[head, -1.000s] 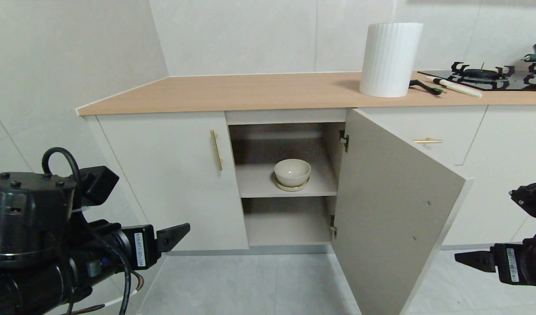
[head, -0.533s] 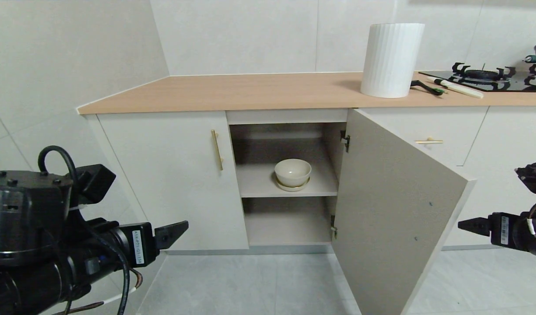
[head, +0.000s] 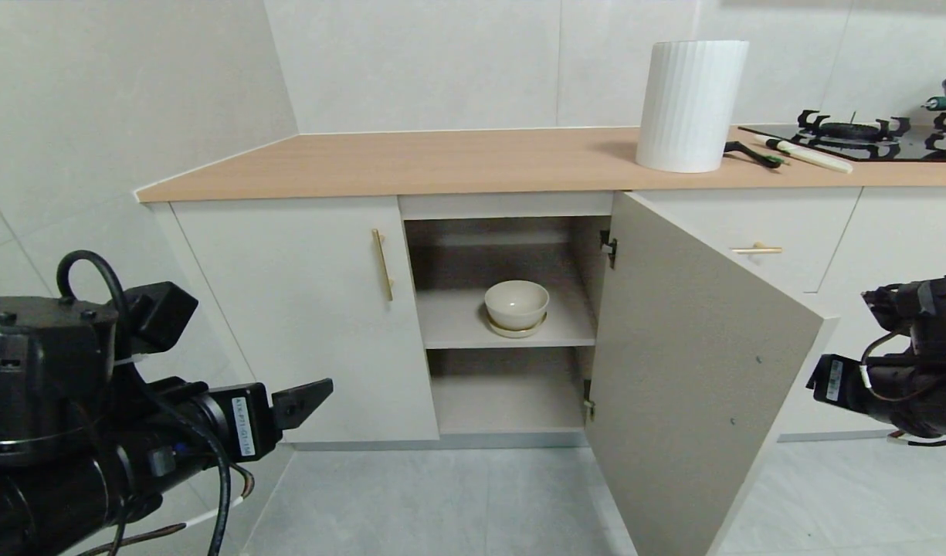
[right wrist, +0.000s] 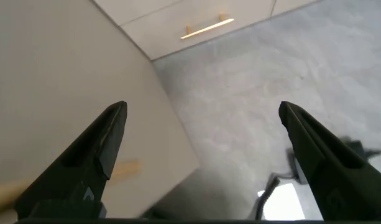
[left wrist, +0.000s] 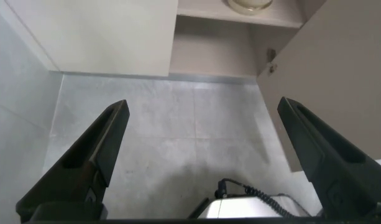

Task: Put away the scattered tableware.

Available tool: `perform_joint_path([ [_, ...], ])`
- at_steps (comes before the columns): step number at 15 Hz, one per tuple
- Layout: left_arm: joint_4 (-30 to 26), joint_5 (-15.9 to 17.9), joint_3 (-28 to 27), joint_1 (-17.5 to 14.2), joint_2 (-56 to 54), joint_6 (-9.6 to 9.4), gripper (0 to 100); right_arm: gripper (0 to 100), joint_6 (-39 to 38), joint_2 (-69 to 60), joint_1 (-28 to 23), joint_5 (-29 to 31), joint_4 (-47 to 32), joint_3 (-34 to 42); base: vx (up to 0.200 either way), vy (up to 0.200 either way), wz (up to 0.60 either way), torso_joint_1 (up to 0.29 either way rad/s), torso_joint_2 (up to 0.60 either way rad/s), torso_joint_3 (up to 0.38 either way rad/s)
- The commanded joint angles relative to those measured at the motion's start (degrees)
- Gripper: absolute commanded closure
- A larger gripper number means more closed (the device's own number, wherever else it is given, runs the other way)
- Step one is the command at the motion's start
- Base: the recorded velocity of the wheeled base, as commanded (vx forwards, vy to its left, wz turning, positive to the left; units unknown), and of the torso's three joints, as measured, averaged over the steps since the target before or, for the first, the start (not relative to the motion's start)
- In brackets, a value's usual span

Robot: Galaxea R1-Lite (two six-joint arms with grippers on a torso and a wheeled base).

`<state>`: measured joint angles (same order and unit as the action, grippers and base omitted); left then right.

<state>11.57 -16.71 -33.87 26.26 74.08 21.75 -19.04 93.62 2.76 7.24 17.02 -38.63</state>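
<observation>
One cream ceramic bowl [head: 517,303] on one pale round saucer [head: 513,332] beyond the splayed left gripper [left wrist: 202,104]; the right gripper [right wrist: 202,106], also splayed, has moved at about the same height

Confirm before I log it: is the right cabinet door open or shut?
Open. The right cabinet door angles outward, exposing the bowl on its shelf.

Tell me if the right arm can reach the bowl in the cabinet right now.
Probably not directly: the open cabinet door stands between the right pincer and the bowl; the arm would have to come round its edge.
</observation>
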Motion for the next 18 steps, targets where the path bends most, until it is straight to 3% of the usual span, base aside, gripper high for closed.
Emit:
perform_joint_path([
  [1, 0.2, -0.1, 0.1, -0.1, -0.2, 0.05, 0, 0, -0.5, 4.5, 4.6, -0.6, 0.9, -2.2, 0.000, 0.000, 0.00, 0.000, 0.00, 0.000],
  [9, 1.4, -0.2, 0.2, -0.1, 0.0, -0.04, 0, 0, -0.6, 11.3, 22.0, -3.7, 1.0, -9.7, 0.000, 0.000, 0.00, 0.000, 0.00, 0.000],
  [12, 1.4, -0.2, 0.2, -0.1, -0.1, -0.13, 0, 0, -0.7, 14.0, 23.3, -3.8, 1.4, -12.0, 0.000, 0.000, 0.00, 0.000, 0.00, 0.000],
  [14, 1.4, -0.2, 0.3, -0.1, 0.0, -0.13, 0, 0, -5.8, 19.8, 24.9, -4.3, 6.7, -14.1, 0.000, 0.000, 0.00, 0.000, 0.00, 0.000],
  [18, 1.4, -0.2, 0.5, -0.1, 0.3, -0.13, 0, 0, -6.2, 24.1, 24.9, -4.3, 13.7, -14.1, 0.000, 0.000, 0.00, 0.000, 0.00, 0.000],
])
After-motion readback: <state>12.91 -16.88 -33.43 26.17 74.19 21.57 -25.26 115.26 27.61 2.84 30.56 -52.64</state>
